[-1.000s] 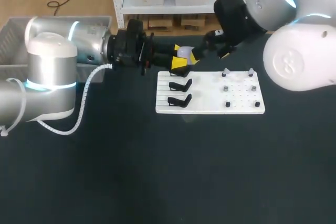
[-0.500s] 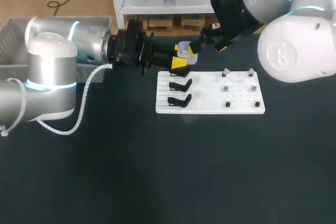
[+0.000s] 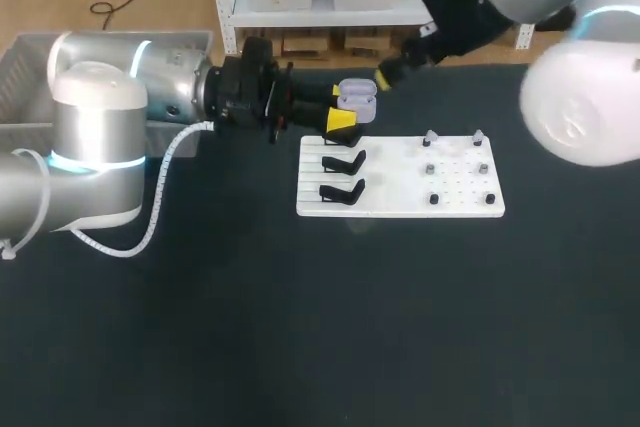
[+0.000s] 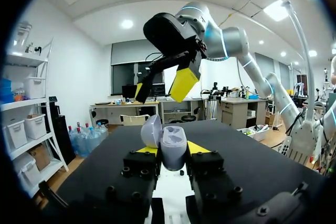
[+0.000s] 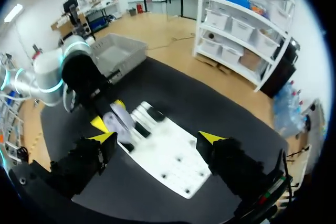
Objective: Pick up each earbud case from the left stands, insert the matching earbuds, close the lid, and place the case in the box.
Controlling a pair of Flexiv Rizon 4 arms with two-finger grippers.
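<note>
Risks, biggest item down:

- Table (image 3: 300,327): the case hangs over it, so a drop from this height could mean a bounce towards the far edge.
- Right arm (image 3: 570,67) and left arm (image 3: 100,127): the wrists sit close together over the table's far edge. Any sideways drift on the next approach probably knocks finger against finger.
- Box (image 3: 20,77), at the table's far-left corner, is behind the left arm. The final carry swings back past its own elbow, so I'd watch clearance.
- White board (image 3: 400,209): loose on the table as far as I can tell, so a hard pull on a post could shift it.
- Right gripper (image 5: 156,138): fingers spread wide, nothing seen in them.
- Left gripper (image 3: 342,107): clamped on the earbud case (image 4: 169,142) from both sides, above the board's far-left corner.
- Case lid is up and the grip is low on the body. A downward push while seating an earbud could tilt or slip it, or drop the lid.
- Stands (image 3: 343,162), along the board's left edge, show bare.
- Posts (image 3: 428,137), on the board's right half, are too small to tell what they carry, so wrong-side earbud is possible.

Writing: none legible. A mark on the right arm's housing is blurred.
</note>
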